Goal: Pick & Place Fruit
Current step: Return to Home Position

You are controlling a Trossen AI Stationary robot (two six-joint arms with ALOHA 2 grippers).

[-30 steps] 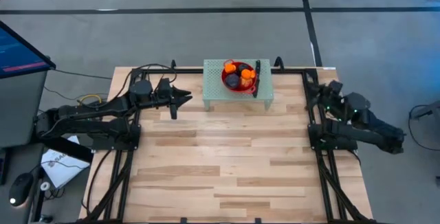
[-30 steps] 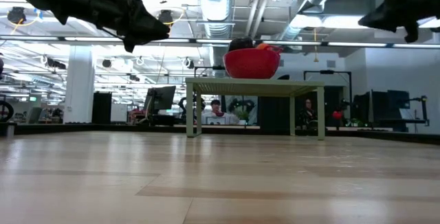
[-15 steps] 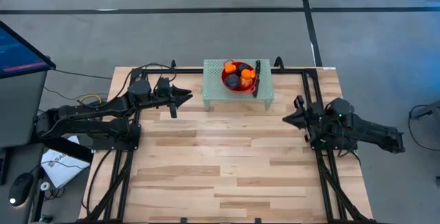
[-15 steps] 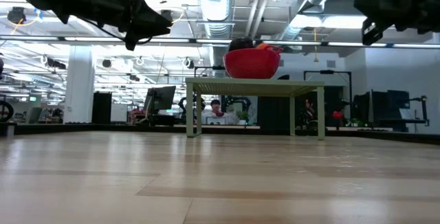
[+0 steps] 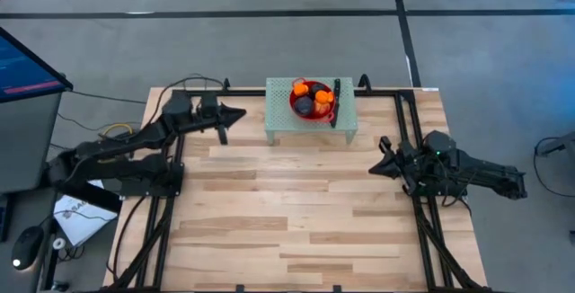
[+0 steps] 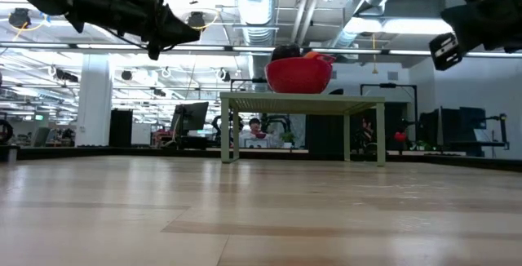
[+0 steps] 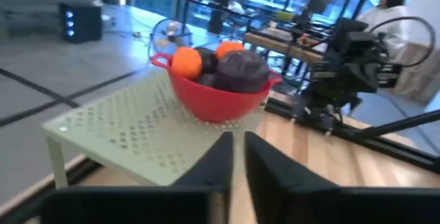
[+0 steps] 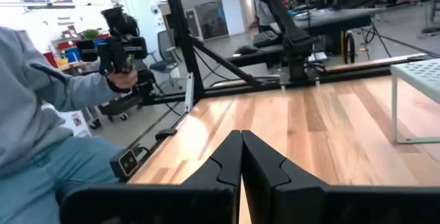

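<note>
Step in hand: return both arms to home. Nothing is left to carry.

- Fruit (image 5: 311, 96): heaped in the red strainer bowl (image 5: 292, 101) on the pale green perforated shelf (image 5: 278, 120). A black knife (image 5: 336, 104) lies on the shelf just beside the bowl. No fruit is seen on the counter (image 5: 287, 221).
- Left gripper (image 5: 239, 113): above the counter, tip aimed at the shelf, which stands just ahead of it. The bowl is ahead and slightly to one side. Fingers nearly closed with a thin slit between them, holding nothing.
- Right gripper (image 5: 377, 167): above the counter's right side. The shelf is ahead and well off to its side. Fingers pressed together, empty.
- A person in a grey sleeve (image 8: 48, 93) sits beyond the counter edge, facing the right gripper.

Judgement on doing it well:
- Retract the left arm straight back from the shelf first, then fold it, so no sideways sweep clips the shelf leg or bowl.
- Keep both grippers high over the counter.
- Fold the right arm slowly.
</note>
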